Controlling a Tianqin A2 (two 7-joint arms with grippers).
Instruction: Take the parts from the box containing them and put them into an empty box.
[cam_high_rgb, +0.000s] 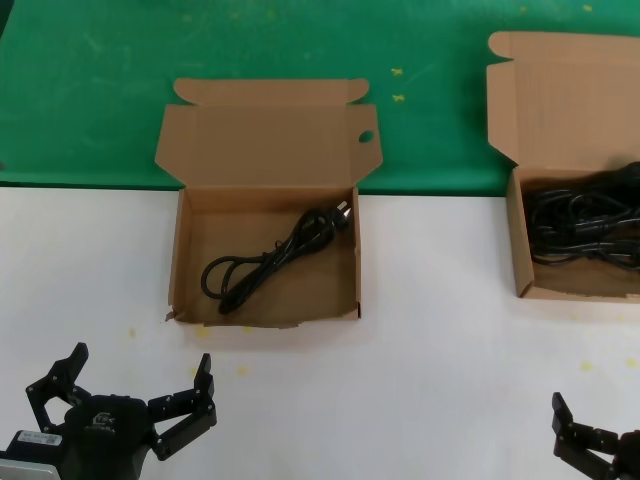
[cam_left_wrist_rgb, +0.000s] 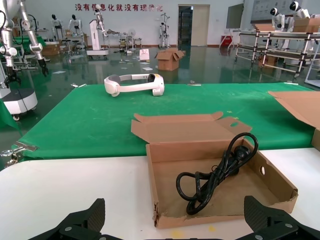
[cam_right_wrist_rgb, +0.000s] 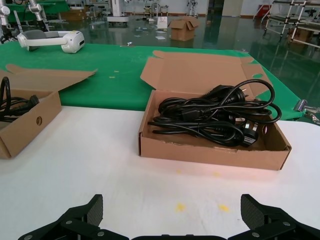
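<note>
A box with a round hole in its lid (cam_high_rgb: 179, 250) lies open in the middle of the table, and one looped black cable (cam_high_rgb: 272, 262) lies inside it. The left wrist view shows the same box (cam_left_wrist_rgb: 220, 219) and cable (cam_left_wrist_rgb: 215, 175) just ahead of my left gripper (cam_left_wrist_rgb: 174, 212). That gripper (cam_high_rgb: 140, 368) is open and holds nothing, near the table's front edge. At the far right, the other box (cam_high_rgb: 515, 240) holds a pile of black cables (cam_high_rgb: 585, 225). It (cam_right_wrist_rgb: 210, 154) and its cables (cam_right_wrist_rgb: 215, 117) lie ahead of my right gripper (cam_right_wrist_rgb: 171, 210), which is open, empty and low at the front right (cam_high_rgb: 600, 440).
A green mat (cam_high_rgb: 90, 90) covers the far half of the table, and both lids lean back over it. A white headset (cam_left_wrist_rgb: 134, 83) lies on the mat farther back. White tabletop (cam_high_rgb: 430, 350) with small yellow marks stretches between the two boxes.
</note>
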